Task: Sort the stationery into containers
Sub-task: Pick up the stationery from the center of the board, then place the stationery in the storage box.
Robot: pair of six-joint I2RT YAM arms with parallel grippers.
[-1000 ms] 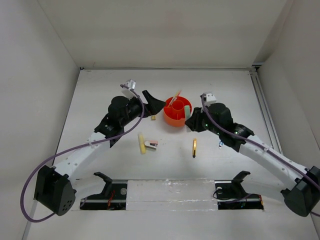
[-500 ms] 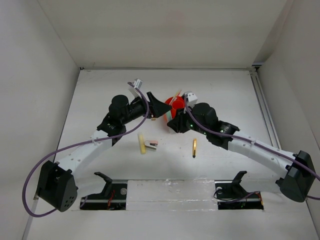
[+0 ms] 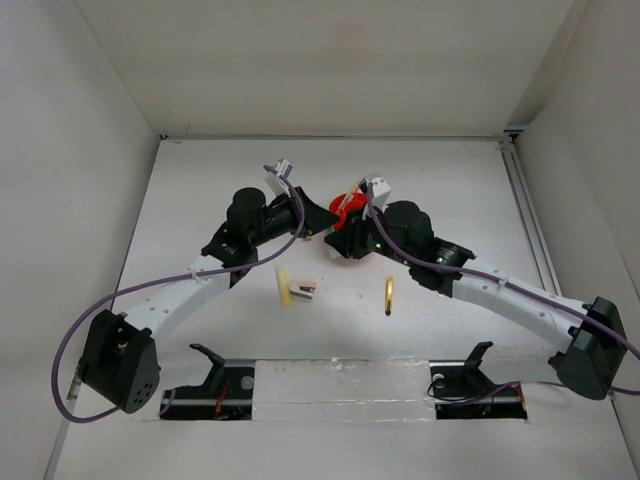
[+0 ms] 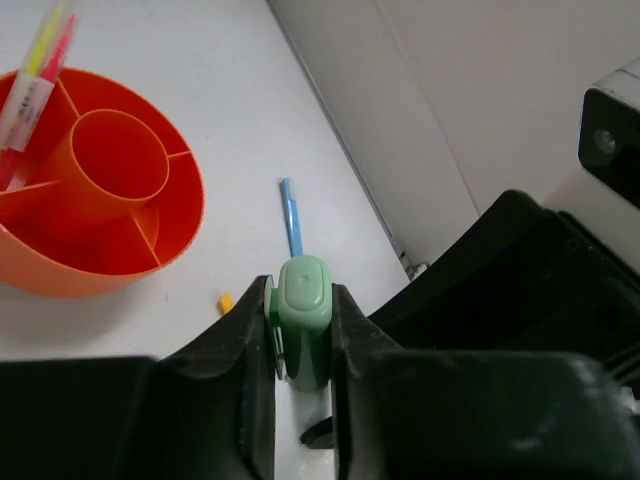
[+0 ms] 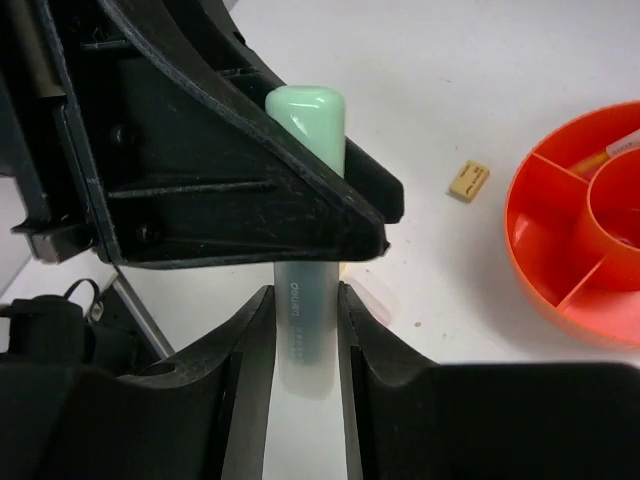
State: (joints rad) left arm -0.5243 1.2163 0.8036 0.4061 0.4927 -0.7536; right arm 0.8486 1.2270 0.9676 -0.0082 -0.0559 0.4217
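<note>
Both grippers hold one green marker between them in the air. My left gripper is shut on its green cap end. My right gripper is shut on its translucent barrel. In the top view the two grippers meet just left of the orange organiser, which they partly hide. The organiser has pink and yellow pens standing in one outer compartment. A blue pen lies on the table to the right of it. A tiny tan block lies beside the organiser.
A pale yellow marker and a pink-white stapler lie together in front of the left arm. A gold pen lies in front of the right arm. White walls enclose the table on three sides.
My right arm has carried the green marker leftward from beside the organiser to the left gripper. The left gripper, wide open before, has shut on the marker's cap.
</note>
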